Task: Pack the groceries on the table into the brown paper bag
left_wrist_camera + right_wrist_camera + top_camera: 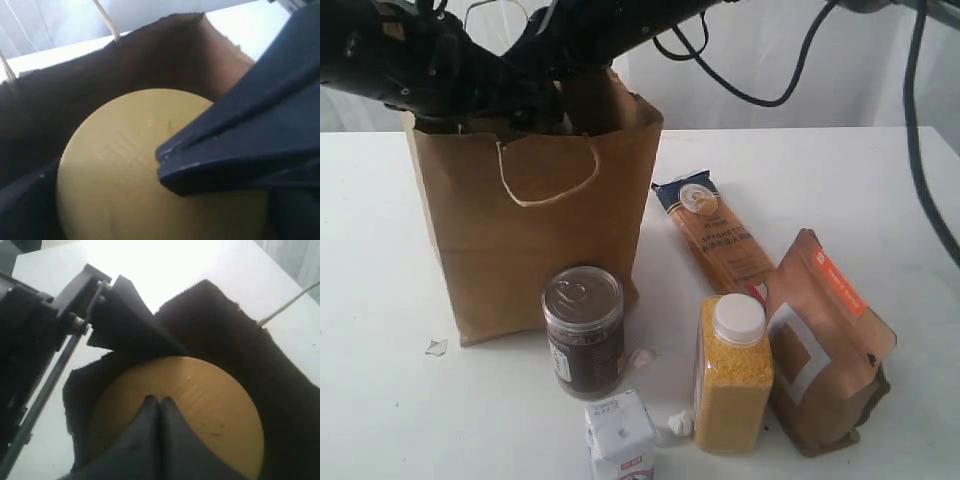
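Note:
Both arms (470, 70) reach into the mouth of the brown paper bag (535, 240) at the back left of the table (380, 400). Inside it stands the clear jar, showing only its olive lid (125, 150). My left gripper (100, 175) is open, its fingers (225, 135) wide on either side of the lid. My right gripper (159, 401) is shut and empty, its tips just over the lid (210, 400). In front of the bag stand the dark silver-topped jar (584, 330), white carton (620, 440) and yellow-grain bottle (732, 375). The spaghetti packet (715, 235) and brown pouch (825, 345) lie to the right.
Small white lumps (642, 356) lie among the groceries, and one more (436, 347) lies left of the bag. Black cables (920, 150) hang at the back right. The bag's cord handle (548, 185) droops over its front face.

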You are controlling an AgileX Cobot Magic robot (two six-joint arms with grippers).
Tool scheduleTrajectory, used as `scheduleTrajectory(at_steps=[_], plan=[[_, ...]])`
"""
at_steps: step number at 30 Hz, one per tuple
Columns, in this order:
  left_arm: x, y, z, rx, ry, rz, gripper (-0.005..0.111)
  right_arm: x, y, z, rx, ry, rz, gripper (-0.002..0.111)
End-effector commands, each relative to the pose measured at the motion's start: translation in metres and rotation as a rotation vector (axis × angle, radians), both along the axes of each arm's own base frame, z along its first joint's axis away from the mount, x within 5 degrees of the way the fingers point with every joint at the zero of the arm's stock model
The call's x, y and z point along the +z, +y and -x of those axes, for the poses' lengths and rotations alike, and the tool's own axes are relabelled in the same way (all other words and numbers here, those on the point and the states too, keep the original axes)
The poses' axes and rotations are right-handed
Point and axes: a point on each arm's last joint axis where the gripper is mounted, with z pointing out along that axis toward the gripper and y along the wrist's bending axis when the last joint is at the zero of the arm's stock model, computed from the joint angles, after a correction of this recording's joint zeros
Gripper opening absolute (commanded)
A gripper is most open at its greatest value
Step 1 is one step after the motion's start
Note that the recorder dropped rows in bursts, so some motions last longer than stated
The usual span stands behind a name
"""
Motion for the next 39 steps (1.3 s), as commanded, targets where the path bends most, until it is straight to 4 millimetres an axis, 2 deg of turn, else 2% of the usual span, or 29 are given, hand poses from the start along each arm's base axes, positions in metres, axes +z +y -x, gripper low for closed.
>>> scheduleTrajectory(at_steps=[1, 9, 12, 14, 16, 20, 22, 30, 33, 39], plan=[[0.026, 0.002, 0.008, -0.001, -0.098, 0.09, 0.105, 0.012, -0.003, 0.009, 0.02, -0.024, 0.007, 0.0], [0.022, 0.003, 0.008, -0.002, -0.073, 0.068, 0.105, 0.011, -0.005, 0.011, 0.031, -0.031, 0.036, 0.0], [0.022, 0.003, 0.008, -0.002, -0.072, 0.062, 0.105, 0.04, -0.011, 0.016, -0.005, -0.12, -0.003, 0.0], [0.022, 0.003, 0.008, -0.002, -0.072, 0.062, 0.105, 0.048, -0.013, 0.019, -0.013, -0.151, -0.015, 0.0], [0.022, 0.003, 0.008, -0.002, -0.072, 0.062, 0.105, 0.033, -0.008, 0.015, 0.005, -0.11, 0.009, 0.0], [0.023, 0.003, 0.008, -0.003, -0.084, 0.065, 0.105, -0.025, 0.006, 0.007, 0.062, 0.044, 0.134, 0.0], [0.024, 0.003, 0.007, -0.004, -0.096, 0.068, 0.105, -0.029, 0.007, 0.005, 0.039, 0.063, 0.145, 0.0], [0.024, 0.003, 0.007, -0.006, -0.106, 0.062, 0.105, 0.043, -0.004, 0.019, -0.045, -0.151, 0.016, 0.0], [0.025, 0.003, 0.007, -0.006, -0.11, 0.065, 0.105, 0.052, -0.007, 0.023, -0.044, -0.169, 0.01, 0.0], [0.025, 0.003, 0.007, -0.005, -0.107, 0.065, 0.105, 0.049, -0.008, 0.026, -0.018, -0.163, 0.046, 0.0]])
